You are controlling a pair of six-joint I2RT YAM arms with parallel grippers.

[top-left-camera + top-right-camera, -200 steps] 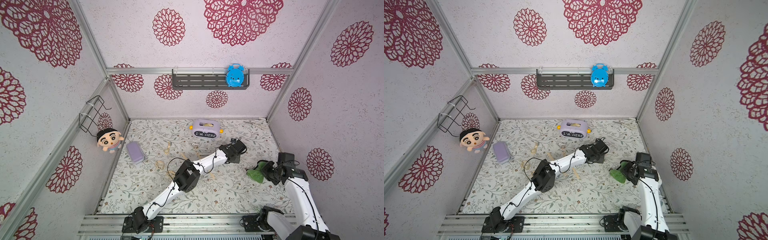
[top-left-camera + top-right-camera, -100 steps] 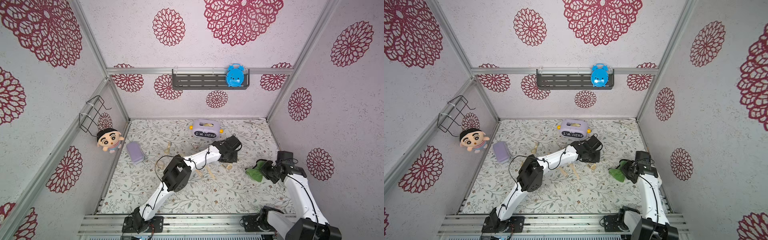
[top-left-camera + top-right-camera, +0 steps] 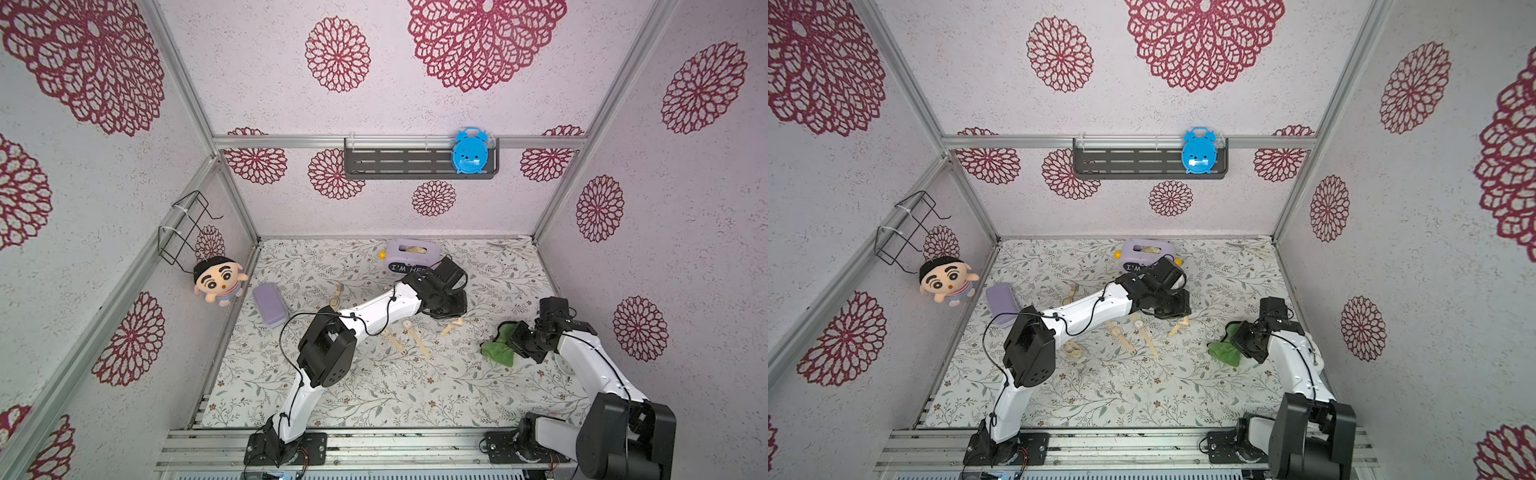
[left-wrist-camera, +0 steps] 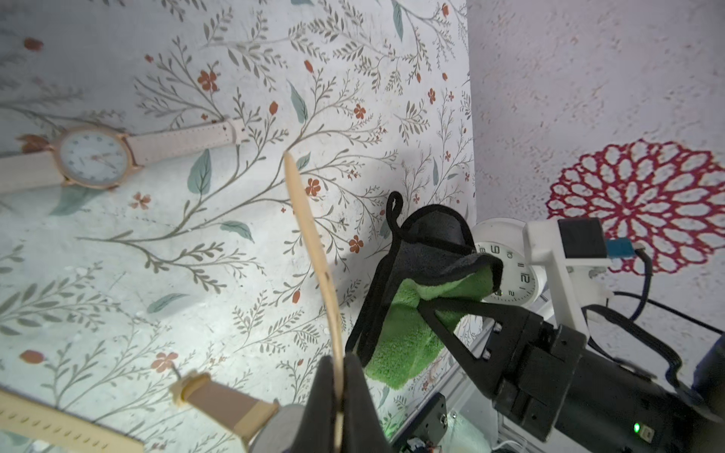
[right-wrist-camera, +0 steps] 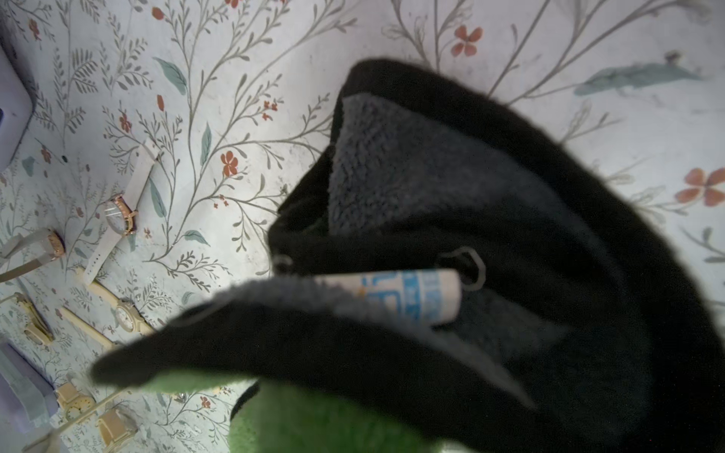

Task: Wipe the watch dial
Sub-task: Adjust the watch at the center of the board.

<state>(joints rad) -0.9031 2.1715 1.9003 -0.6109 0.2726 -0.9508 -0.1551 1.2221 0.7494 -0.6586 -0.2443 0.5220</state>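
My left gripper is shut on the thin tan strap of a watch. That watch's dial does not show. In both top views this gripper points down at the mat, with the strap end sticking out beneath it. A green and black cloth hangs from my right gripper, which is shut on it, a short way right of the left gripper. In the right wrist view the cloth hides the jaws. A pale-strapped watch lies flat nearby, dial up.
Several loose watches lie on the floral mat left of the left gripper. A purple box stands behind it and a purple case lies at the left. A white clock sits by the right wall, beyond the cloth.
My left gripper has closed on the watch strap and shifted slightly left, its elbow swinging left. The right arm with the cloth has moved slightly left and lower.
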